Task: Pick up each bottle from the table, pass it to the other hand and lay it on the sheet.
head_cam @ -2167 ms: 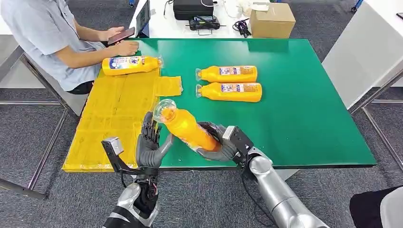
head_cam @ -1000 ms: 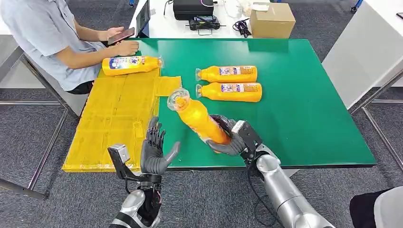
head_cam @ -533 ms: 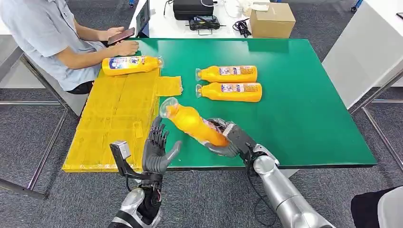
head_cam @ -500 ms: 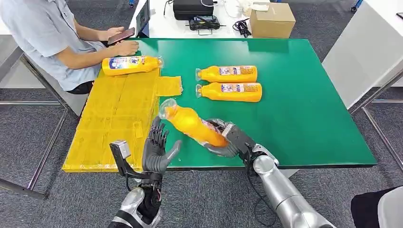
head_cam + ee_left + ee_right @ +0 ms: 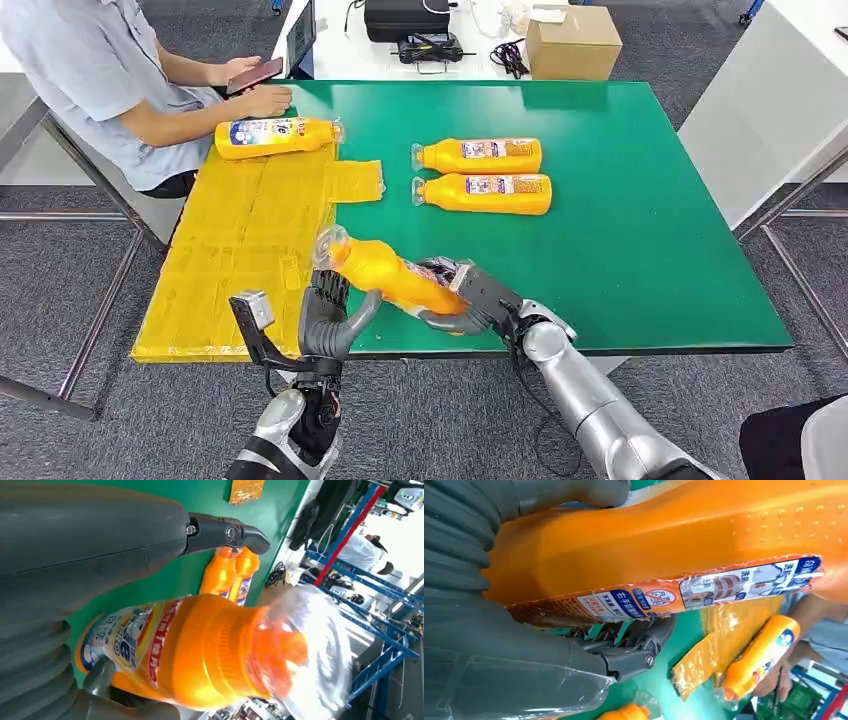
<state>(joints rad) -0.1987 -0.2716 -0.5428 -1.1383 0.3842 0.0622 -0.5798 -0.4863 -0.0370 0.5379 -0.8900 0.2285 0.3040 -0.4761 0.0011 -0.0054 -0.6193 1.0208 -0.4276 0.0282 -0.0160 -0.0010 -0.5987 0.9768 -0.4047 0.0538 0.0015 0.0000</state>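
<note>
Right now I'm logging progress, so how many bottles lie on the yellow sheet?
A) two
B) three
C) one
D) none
C: one bottle lies at the far end of the yellow sheet; two bottles lie on the green table, and the right hand holds another.

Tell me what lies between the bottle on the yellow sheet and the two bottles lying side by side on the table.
In the head view, between the bottle on the sheet and the two bottles lies bare green table, plus the sheet's small flap.
</note>
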